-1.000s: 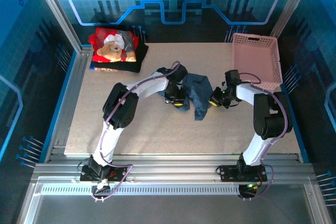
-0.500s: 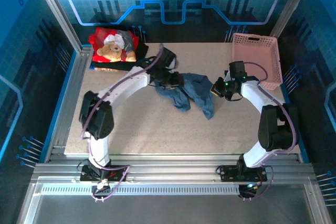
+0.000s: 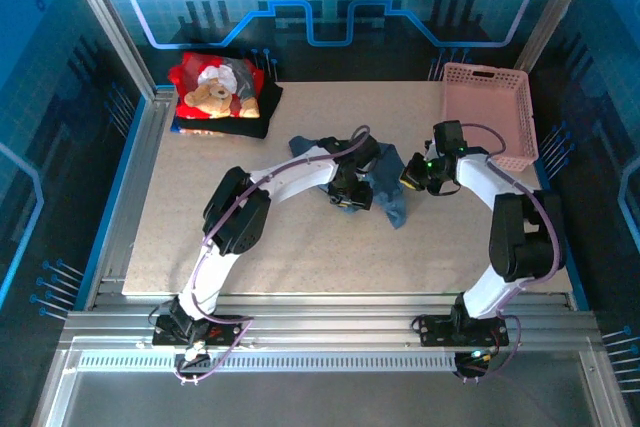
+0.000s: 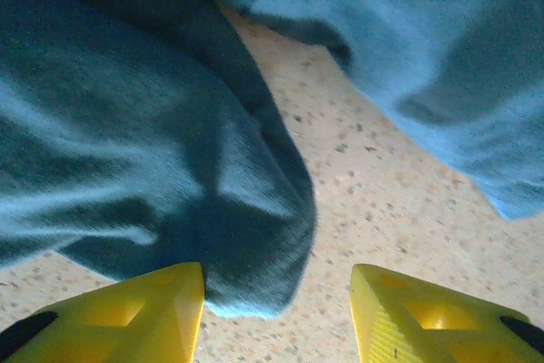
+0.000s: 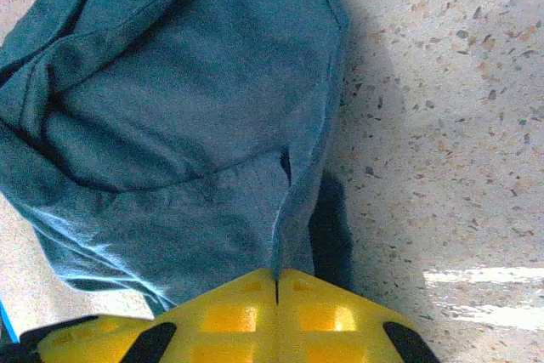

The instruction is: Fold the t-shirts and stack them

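Note:
The slate-blue t-shirt [image 3: 388,185] lies crumpled in the middle of the table. My left gripper [image 3: 349,191] hangs low over its front middle. In the left wrist view this gripper [image 4: 276,316] is open, and a loose fold of the shirt [image 4: 153,167] lies by its left finger [image 4: 127,316]. My right gripper [image 3: 411,176] is at the shirt's right edge. In the right wrist view it [image 5: 276,282] is shut on a raised seam of the shirt [image 5: 187,125]. The red teddy-bear t-shirt [image 3: 215,87] lies on the black one [image 3: 228,128] at the far left corner.
A pink lattice basket [image 3: 490,112] stands at the back right of the table, just behind my right arm. Bare speckled tabletop [image 3: 300,247] stretches in front of the shirt. Metal rails run along the table's left edge [image 3: 130,187].
My left gripper has opened and let go of the shirt. It swung out to the back left, then came back over the shirt, whose left part now spreads farther to the back left. My right gripper stayed shut.

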You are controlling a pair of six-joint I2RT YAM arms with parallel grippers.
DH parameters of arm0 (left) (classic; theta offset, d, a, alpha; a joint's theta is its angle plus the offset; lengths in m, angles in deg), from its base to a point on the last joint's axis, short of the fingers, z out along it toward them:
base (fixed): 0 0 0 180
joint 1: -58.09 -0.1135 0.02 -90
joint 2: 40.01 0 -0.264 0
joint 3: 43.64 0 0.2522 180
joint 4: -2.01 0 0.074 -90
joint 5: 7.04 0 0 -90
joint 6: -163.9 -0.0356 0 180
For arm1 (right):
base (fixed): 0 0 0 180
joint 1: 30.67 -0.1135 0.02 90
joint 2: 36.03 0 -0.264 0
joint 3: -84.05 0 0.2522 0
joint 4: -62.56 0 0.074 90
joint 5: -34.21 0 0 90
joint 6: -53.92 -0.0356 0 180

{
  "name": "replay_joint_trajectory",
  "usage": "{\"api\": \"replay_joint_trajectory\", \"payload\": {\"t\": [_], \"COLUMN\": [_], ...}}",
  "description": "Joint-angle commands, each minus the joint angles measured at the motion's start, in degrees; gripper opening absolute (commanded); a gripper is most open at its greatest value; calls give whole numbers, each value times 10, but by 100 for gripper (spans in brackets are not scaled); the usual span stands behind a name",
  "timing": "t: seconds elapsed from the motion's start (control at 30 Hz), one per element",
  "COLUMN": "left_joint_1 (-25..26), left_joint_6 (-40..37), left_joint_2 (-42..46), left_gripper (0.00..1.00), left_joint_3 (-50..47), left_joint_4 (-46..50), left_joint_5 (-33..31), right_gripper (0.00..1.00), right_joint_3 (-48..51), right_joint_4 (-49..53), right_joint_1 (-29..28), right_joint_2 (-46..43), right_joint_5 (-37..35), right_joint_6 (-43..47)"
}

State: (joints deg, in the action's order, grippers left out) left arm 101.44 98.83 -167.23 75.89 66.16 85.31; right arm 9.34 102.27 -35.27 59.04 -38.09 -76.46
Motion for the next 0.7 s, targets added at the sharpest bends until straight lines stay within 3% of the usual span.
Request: {"api": "replay_joint_trajectory", "payload": {"t": [0.0, 0.27, 0.3, 0.43, 0.67], "left_joint_1": [11, 13, 12, 1, -67], "left_joint_6": [-22, -32, -33, -27, -10], "left_joint_2": [-22, -56, -57, -25, 170], "left_gripper": [51, 50, 45, 0, 0], "left_joint_3": [25, 27, 27, 32, 14], "left_joint_4": [10, 1, 0, 2, -12], "left_joint_5": [-59, -77, -80, -94, -100], "right_gripper": [0, 0, 0, 0, 0], "right_joint_3": [5, 8, 7, 1, -43], "right_joint_4": [10, 8, 7, 6, -6], "right_joint_1": [0, 4, 5, 9, 18], "right_joint_2": [9, 11, 10, 4, -54], "right_joint_5": [16, 20, 21, 25, 45], "right_joint_6": [14, 18, 18, 20, 37]}}
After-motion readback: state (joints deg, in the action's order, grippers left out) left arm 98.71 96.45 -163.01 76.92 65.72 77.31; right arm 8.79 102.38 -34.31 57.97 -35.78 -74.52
